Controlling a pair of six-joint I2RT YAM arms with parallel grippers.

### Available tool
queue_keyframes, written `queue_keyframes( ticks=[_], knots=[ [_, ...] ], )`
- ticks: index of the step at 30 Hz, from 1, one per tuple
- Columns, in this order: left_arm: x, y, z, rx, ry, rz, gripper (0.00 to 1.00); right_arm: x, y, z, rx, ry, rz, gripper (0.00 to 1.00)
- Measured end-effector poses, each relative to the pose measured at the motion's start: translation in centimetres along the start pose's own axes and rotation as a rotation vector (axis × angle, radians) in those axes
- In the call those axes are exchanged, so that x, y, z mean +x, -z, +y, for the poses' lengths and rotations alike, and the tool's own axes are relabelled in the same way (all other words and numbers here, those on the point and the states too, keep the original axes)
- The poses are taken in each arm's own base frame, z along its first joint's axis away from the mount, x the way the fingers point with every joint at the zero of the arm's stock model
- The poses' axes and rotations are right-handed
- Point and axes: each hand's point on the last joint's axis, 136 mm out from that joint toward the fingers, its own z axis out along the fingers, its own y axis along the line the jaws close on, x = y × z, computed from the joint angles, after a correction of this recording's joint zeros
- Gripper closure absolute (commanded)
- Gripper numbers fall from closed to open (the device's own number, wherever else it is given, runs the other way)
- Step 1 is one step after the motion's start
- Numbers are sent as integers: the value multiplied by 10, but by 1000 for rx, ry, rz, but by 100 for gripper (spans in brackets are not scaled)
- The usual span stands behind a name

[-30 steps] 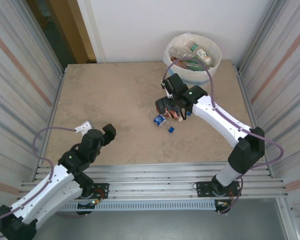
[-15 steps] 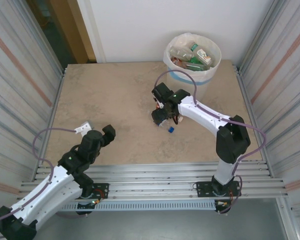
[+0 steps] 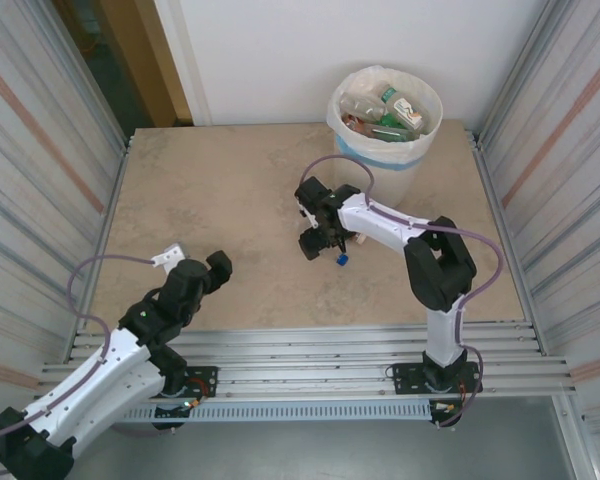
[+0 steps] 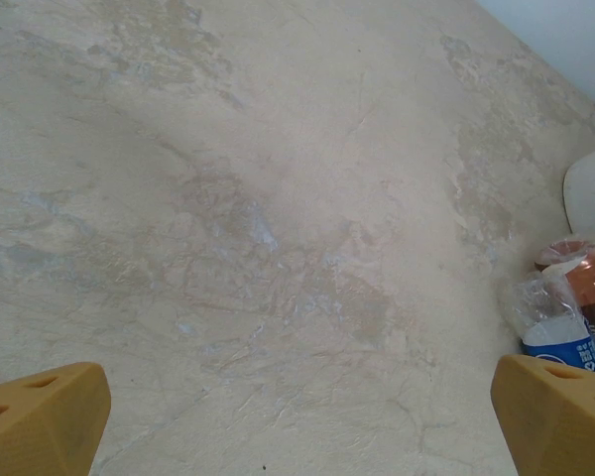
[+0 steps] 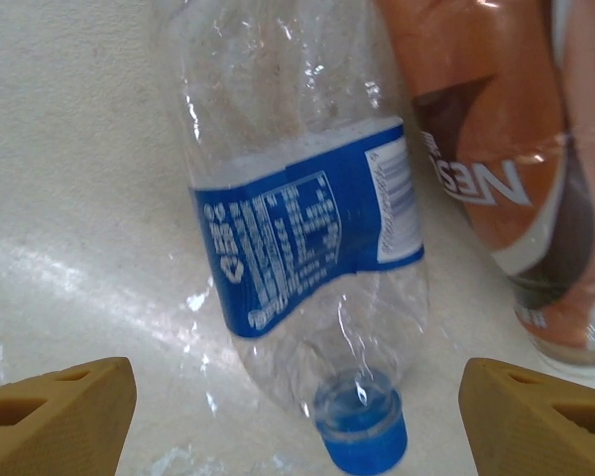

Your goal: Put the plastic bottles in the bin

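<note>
Clear plastic with a blue label and blue cap: one bottle (image 5: 297, 248) lying flat on the tabletop (image 3: 220, 190), middle of the overhead frame, cap toward the bottom of the right wrist view. Touching or just beside an orange-brown bottle (image 5: 496, 169) at upper right of that view; cannot tell which. Right hand (image 5: 297, 421) low over the pair, spread wide, pinching nothing, one finger at each lower corner of its view.

Best to push forward past the cap, straddle the labelled middle, and close gently: thin crumpled walls, likely to buckle or squirt out. Keep the right-side finger clear of the orange neighbour, or risk rolling it away. Lift well up before swinging to the bin (image 3: 380, 160) at upper right of the overhead frame, already holding several. Left hand (image 3: 205, 270) spread and empty, lower left.
</note>
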Motion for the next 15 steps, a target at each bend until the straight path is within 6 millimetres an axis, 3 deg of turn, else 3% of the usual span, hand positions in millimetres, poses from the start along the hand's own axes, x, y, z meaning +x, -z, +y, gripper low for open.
queue_keyframes(
  ticks=[5, 15],
  knots=[
    [3, -3, 1, -8, -4, 15, 1, -9, -21, 4, -1, 18, 17, 16],
    [10, -9, 0, -15, -10, 47, 1, -25, -38, 11, -16, 19, 9, 18]
  ],
)
